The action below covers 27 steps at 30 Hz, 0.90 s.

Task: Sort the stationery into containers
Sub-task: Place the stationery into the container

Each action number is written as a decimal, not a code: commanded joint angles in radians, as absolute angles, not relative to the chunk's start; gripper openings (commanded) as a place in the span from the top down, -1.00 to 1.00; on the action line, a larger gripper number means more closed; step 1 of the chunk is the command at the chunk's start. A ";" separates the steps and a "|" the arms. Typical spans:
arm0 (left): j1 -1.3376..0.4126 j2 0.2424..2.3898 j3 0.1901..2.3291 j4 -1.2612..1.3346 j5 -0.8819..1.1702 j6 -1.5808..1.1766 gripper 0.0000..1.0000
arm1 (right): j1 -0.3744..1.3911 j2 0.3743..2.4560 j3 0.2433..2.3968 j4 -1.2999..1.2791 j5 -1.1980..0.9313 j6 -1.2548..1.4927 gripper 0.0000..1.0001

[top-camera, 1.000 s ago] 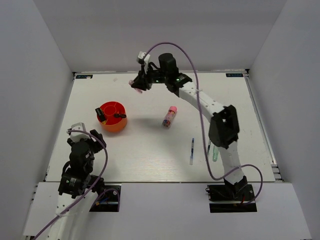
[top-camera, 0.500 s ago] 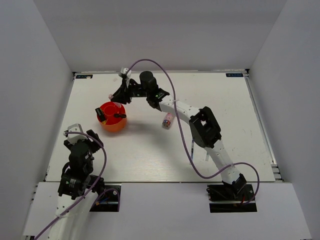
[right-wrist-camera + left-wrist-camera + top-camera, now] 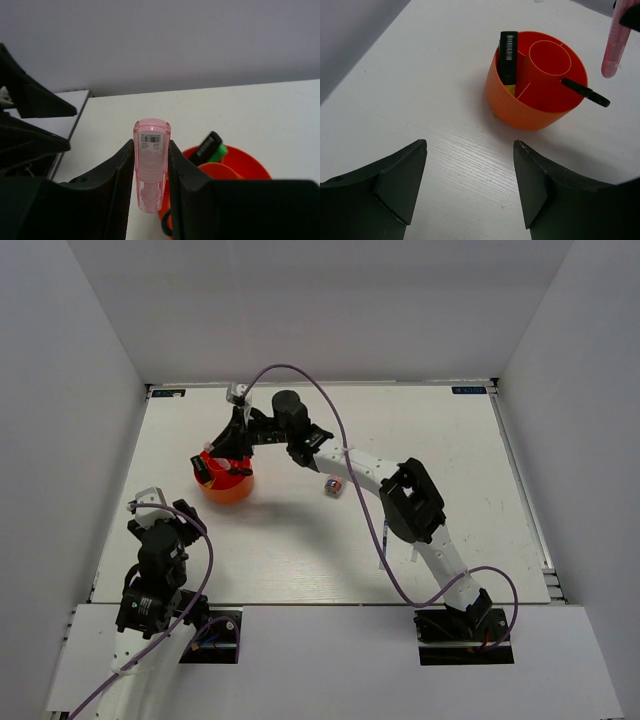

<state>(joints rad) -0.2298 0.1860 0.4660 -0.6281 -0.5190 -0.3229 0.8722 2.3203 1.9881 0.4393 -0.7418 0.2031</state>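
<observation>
The round red-orange container (image 3: 225, 480) stands at the table's left. It shows in the left wrist view as the container (image 3: 535, 95), holding a black highlighter (image 3: 508, 50) and a black scissor handle (image 3: 585, 92) that pokes over the rim. My right gripper (image 3: 222, 447) hovers over its far-left rim, shut on a pink translucent eraser stick (image 3: 151, 165) held upright. That eraser (image 3: 611, 50) hangs just above the rim. A green-capped highlighter (image 3: 207, 147) leans inside the container (image 3: 245, 165). My left gripper (image 3: 470, 145) is open and holds nothing, on the near side of the container.
A pink-capped glue stick (image 3: 333, 483) lies on the table right of the container, partly under my right arm (image 3: 400, 495). That arm stretches diagonally across the middle of the table. White walls close in the table on three sides.
My right gripper has carried the pink eraser leftward from the back middle of the table to above the container. The left arm has stayed almost still.
</observation>
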 commanded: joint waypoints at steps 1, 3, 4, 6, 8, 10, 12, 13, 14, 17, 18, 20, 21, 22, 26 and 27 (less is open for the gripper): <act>-0.222 0.181 0.466 -0.634 -0.540 -0.321 -0.59 | 0.908 2.260 2.023 0.488 -0.819 0.181 1.00; -0.222 0.183 0.466 -0.637 -0.538 -0.321 -0.59 | 0.922 2.263 2.011 0.482 -0.880 0.163 1.00; -0.222 0.180 0.468 -0.635 -0.538 -0.322 -0.59 | 0.930 2.261 2.003 0.483 -0.894 0.143 1.00; -0.222 0.175 0.466 -0.638 -0.543 -0.322 -0.59 | 0.940 2.269 2.000 0.472 -0.960 0.095 1.00; -0.222 0.169 0.465 -0.635 -0.548 -0.325 -0.59 | 0.945 2.289 2.005 0.460 -0.997 0.051 1.00; -0.225 0.169 0.466 -0.634 -0.548 -0.322 -0.59 | 0.943 2.321 2.039 0.428 -1.032 -0.030 1.00; -0.222 0.169 0.466 -0.637 -0.548 -0.322 -0.59 | 0.942 2.338 2.087 0.388 -1.032 -0.073 1.00; -0.224 0.167 0.466 -0.637 -0.549 -0.322 -0.59 | 0.939 2.362 2.098 0.381 -1.035 -0.102 1.00; -0.224 0.169 0.466 -0.637 -0.549 -0.322 -0.59 | 0.940 2.367 2.115 0.362 -1.031 -0.124 1.00; -0.224 0.169 0.465 -0.637 -0.551 -0.324 -0.59 | 0.942 2.382 2.125 0.342 -1.012 -0.195 1.00; -0.225 0.164 0.466 -0.635 -0.551 -0.322 -0.59 | 0.943 2.382 2.122 0.328 -0.988 -0.210 1.00; -0.224 0.167 0.465 -0.637 -0.551 -0.324 -0.59 | 0.948 2.391 2.120 0.312 -0.973 -0.268 1.00; -0.222 0.166 0.466 -0.635 -0.552 -0.325 -0.59 | 0.943 2.398 2.123 0.307 -0.960 -0.275 1.00; -0.222 0.164 0.468 -0.637 -0.554 -0.324 -0.59 | 0.946 2.402 2.138 0.302 -0.953 -0.282 1.00; -0.222 0.155 0.465 -0.637 -0.558 -0.325 -0.59 | 0.950 2.416 2.138 0.279 -0.942 -0.327 1.00; -0.222 0.155 0.465 -0.635 -0.560 -0.325 -0.59 | 0.951 2.415 2.128 0.278 -0.924 -0.337 1.00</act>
